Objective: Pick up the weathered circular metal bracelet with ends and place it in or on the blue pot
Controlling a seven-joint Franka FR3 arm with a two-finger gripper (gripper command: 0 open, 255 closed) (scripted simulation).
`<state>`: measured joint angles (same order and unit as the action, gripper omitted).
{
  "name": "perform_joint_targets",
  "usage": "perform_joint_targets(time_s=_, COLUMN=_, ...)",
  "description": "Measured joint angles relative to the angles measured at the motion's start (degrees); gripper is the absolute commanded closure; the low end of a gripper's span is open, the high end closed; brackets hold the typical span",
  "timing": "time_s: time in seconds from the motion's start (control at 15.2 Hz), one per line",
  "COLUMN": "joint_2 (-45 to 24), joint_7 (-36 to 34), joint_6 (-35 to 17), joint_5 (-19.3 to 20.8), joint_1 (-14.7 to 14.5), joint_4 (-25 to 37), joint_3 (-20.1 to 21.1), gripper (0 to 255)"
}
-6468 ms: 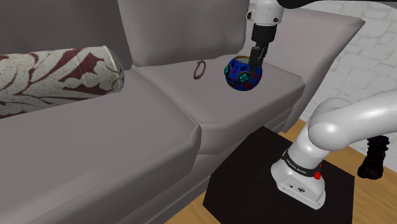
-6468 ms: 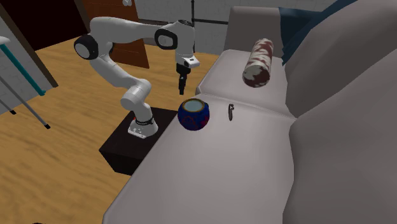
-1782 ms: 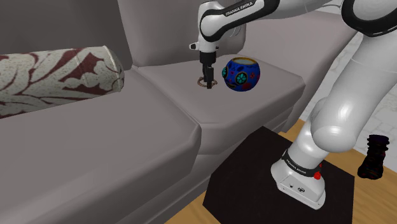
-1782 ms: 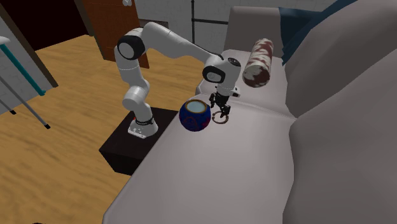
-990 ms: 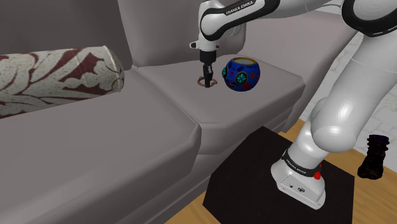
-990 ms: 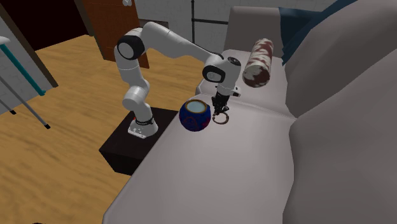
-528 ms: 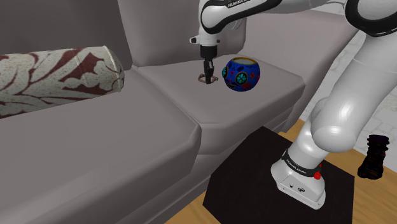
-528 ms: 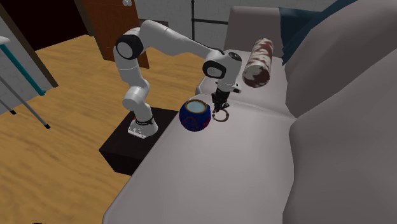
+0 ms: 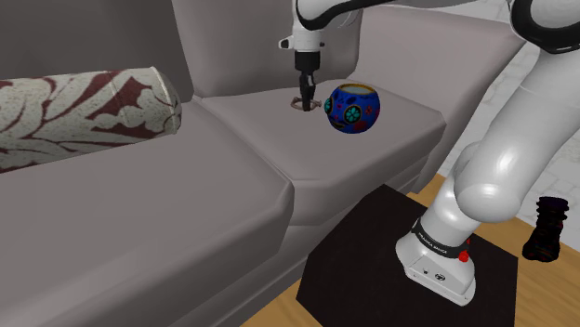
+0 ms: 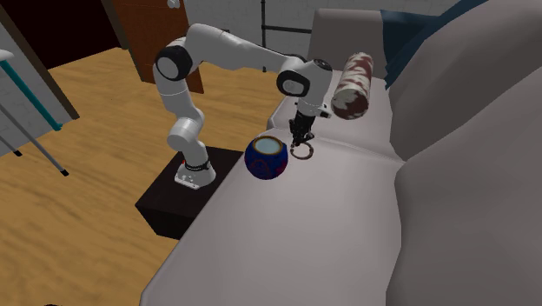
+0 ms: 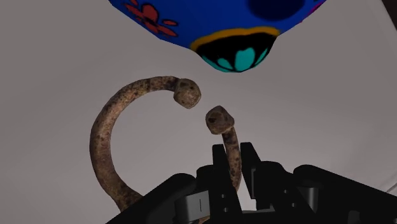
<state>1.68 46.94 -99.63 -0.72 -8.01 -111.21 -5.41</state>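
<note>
Now | hand [image 9: 305, 101] clamped on rusty bracelet [image 11: 98, 137] | over grey sofa cushion [image 9: 232, 158], beside blue pot [image 9: 353, 108] | wooden floor [image 10: 87, 200]

Home, living room.

- Large grey upholstered sofa [image 9: 232, 195], with seat and back cushions, takes up most of the ground.
- Round bolster [image 9: 84, 110], pale with a dark red leaf pattern, lies on the seat.
- Dark blue cushion [image 10: 406, 30] is propped at the sofa's far end in the second exterior view.
- Floor [image 10: 87, 209] is light wood planks.
- Brown wooden door [image 10: 148, 35] with a pale knob stands behind.
- White-painted brick wall [image 9: 573, 167] stands beside the sofa.
</note>
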Motion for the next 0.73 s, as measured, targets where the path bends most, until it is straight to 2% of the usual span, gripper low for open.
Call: perform_joint_targets(time_s=0.73, joint_2=0.41, joint_7=-0.22, joint_6=8.59, joint_5=0.03, joint_1=-0.06, joint_4=8.19, joint_3=0.06, gripper=255)
